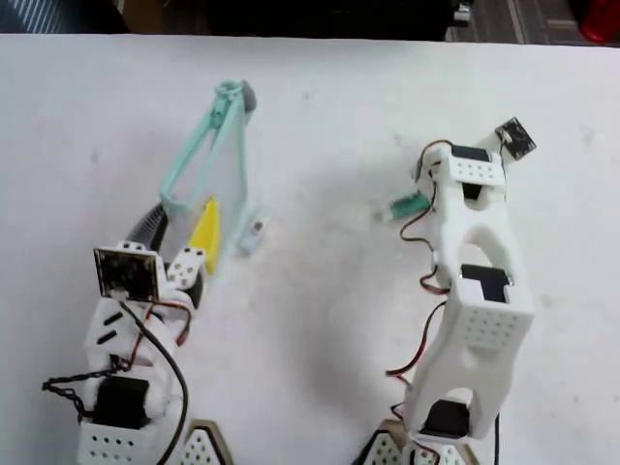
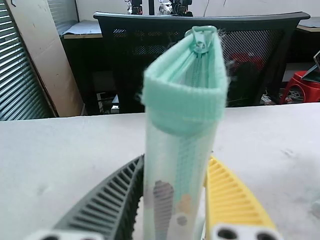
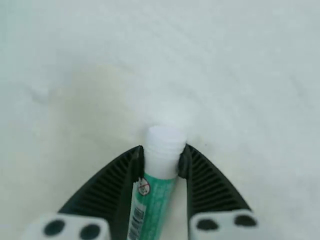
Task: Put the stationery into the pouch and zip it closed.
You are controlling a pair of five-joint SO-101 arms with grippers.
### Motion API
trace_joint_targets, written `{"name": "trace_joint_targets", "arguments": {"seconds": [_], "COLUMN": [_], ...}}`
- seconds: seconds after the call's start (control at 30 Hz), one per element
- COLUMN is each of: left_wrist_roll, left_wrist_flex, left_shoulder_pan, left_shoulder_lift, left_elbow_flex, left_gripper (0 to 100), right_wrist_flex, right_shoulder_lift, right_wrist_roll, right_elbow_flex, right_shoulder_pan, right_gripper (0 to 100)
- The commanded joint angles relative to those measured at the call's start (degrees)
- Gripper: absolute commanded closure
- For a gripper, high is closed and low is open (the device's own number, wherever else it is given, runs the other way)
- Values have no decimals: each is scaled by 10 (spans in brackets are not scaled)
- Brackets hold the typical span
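A clear pouch (image 1: 208, 170) with mint-green trim lies on the white table, its zipper pull at the far end. My left gripper (image 1: 179, 232) is shut on the pouch's near end; the left wrist view has the pouch (image 2: 182, 130) standing between the dark finger and the yellow finger (image 2: 235, 200). My right gripper (image 3: 160, 160) is shut on a green-and-white glue stick (image 3: 159, 165), held just above the table; from above the glue stick (image 1: 408, 204) pokes out beside the right arm. A small clear-blue item (image 1: 254, 232) lies right of the pouch.
The table's far edge (image 1: 310, 37) runs along the top, with dark furniture behind. A black mesh chair (image 2: 200, 55) stands past the table. Open table lies between the two arms.
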Motion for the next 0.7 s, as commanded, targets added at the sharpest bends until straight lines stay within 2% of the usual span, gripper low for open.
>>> {"name": "trace_joint_targets", "arguments": {"seconds": [0.0, 0.17, 0.43, 0.57, 0.67], "left_wrist_roll": [4, 2, -25, -25, -31], "left_wrist_flex": [1, 2, 18, 18, 20], "left_shoulder_pan": [7, 25, 44, 46, 60], "left_shoulder_lift": [-8, -8, -8, -8, -8], "left_elbow_flex": [-11, -12, -13, -13, -13], "left_gripper": [808, 806, 778, 777, 777], "right_wrist_flex": [24, 56, 64, 85, 73], "right_shoulder_lift": [-82, -197, -333, -483, -611], "right_wrist_roll": [73, 178, 353, 445, 468], "right_elbow_flex": [-15, -10, -4, -5, -2], "right_shoulder_pan": [-5, -22, -105, -158, -223], "right_gripper": [981, 981, 981, 981, 981]}}
